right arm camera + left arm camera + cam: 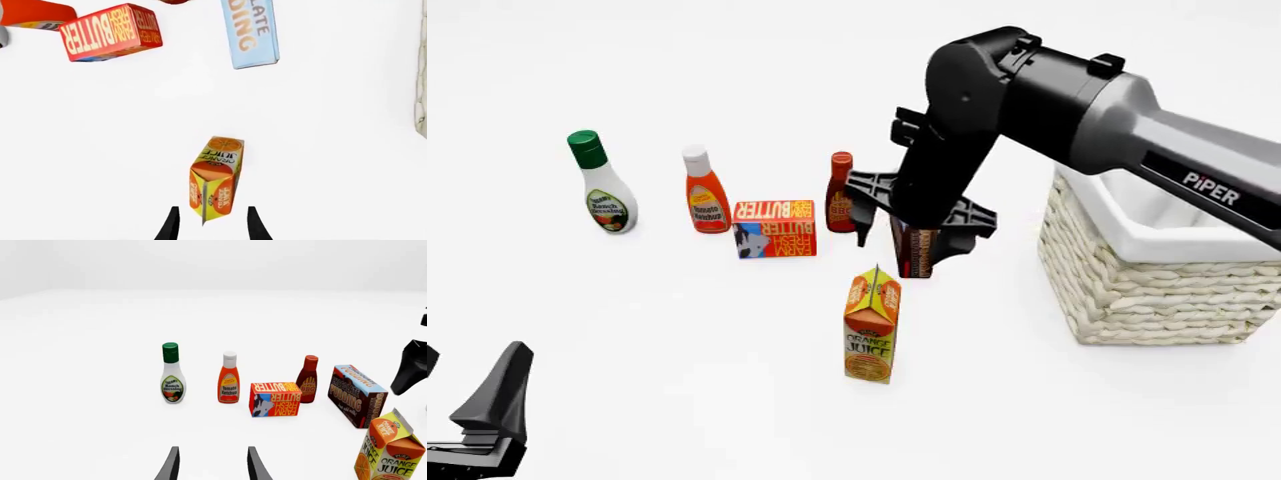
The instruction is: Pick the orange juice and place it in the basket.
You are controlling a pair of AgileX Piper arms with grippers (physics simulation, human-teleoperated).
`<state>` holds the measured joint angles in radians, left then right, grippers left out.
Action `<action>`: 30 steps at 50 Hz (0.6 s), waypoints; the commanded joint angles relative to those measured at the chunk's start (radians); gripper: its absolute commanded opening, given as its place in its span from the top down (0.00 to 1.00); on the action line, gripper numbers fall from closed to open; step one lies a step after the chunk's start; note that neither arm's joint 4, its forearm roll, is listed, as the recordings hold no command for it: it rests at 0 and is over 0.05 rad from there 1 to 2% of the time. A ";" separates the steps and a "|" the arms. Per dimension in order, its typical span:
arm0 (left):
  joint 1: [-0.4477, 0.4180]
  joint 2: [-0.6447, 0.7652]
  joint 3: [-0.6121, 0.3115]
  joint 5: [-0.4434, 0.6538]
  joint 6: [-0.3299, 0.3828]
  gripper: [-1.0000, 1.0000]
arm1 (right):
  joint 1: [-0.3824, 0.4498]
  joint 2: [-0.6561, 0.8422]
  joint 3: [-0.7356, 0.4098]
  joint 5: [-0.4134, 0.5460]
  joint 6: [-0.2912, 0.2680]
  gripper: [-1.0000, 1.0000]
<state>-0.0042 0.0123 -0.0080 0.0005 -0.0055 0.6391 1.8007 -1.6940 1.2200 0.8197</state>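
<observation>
Front view shows the tall orange and yellow gable-top carton of orange juice standing upright on the white tabletop, well apart from the large square cream wicker basket with white cloth lining at the right. Behind the carton, in a row, stand a ranch dressing bottle with a green cap, an orange-red ketchup bottle with a white cap, a flat orange butter box, a dark red sauce bottle and a brown chocolate pudding box. The right tool hangs above the carton, its 2 fingers apart and not touching it. The left tool sits low near the tabletop's near left corner, fingers apart and empty.
</observation>
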 commanded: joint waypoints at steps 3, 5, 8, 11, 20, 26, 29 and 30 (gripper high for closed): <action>0.001 0.000 0.002 -0.001 0.000 0.00 | 0.039 0.020 -0.006 0.000 0.016 0.00; 0.001 0.000 0.002 -0.001 0.000 0.00 | 0.038 0.024 -0.007 0.000 0.012 0.00; 0.001 0.000 0.002 -0.001 -0.001 0.00 | 0.031 0.029 -0.004 0.000 0.003 0.00; 0.001 0.000 0.002 -0.001 0.000 0.00 | 0.039 0.031 -0.007 0.000 0.008 0.00; 0.001 0.000 0.002 -0.001 0.000 0.00 | 0.043 0.034 -0.003 0.000 0.005 0.00; 0.001 0.000 0.002 -0.001 -0.001 0.00 | 0.043 0.041 -0.003 0.000 -0.001 0.00; 0.001 0.000 0.002 -0.001 -0.001 0.00 | 0.055 0.042 -0.007 0.000 0.011 0.00; 0.002 0.000 0.002 -0.001 -0.001 0.00 | 0.045 0.045 -0.003 0.000 -0.001 0.00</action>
<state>-0.0042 0.0122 -0.0080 0.0005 -0.0056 0.6703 1.8297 -1.6989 1.2200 0.8230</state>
